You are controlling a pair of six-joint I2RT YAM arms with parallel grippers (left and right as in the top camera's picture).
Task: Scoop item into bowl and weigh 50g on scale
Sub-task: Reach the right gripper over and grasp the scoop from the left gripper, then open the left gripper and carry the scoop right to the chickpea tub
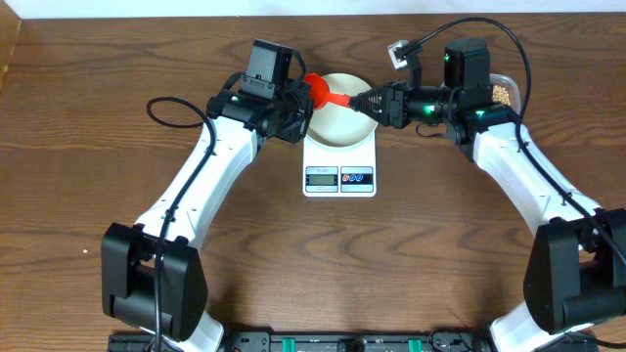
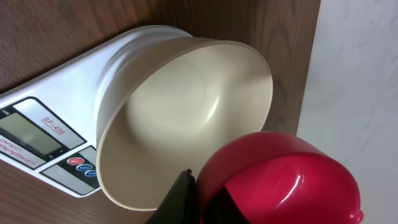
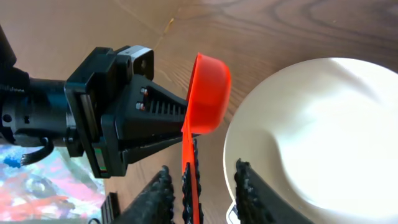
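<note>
The beans [image 1: 504, 94] are seen as a small heap of round beige-tan grains in a clear tub [image 1: 500, 78] close to the far edge of the bench [image 1: 78, 186], toward its right end, half hidden by the right arm [image 1: 518, 166]. The white bowl [image 1: 344, 122] is set on the white scale [image 1: 339, 159] at the middle of the bench, nearer the far edge than the near one. Its inside is shown plain, white and glossy. A red scoop [image 1: 320, 91] is held over the bowl's far-left rim, its handle pointed toward the right gripper [image 1: 364, 103]. The left gripper [image 1: 305, 101] is closed narrowly on the scoop where the cup meets the handle, which is shown best from the right wrist. In that view the handle is also seen lying between the right gripper's fingers, whose jaws stand wider than the handle, with a gap left on one side. Only from the left wrist can the scale's front be read: a grey display marked SF-400 and three round buttons, though no figures can be made out. The bench is of dark brown wood grain. A black cable [image 1: 168, 110] is looped out from the left arm, and a pale surface is seen beyond the far edge.
</note>
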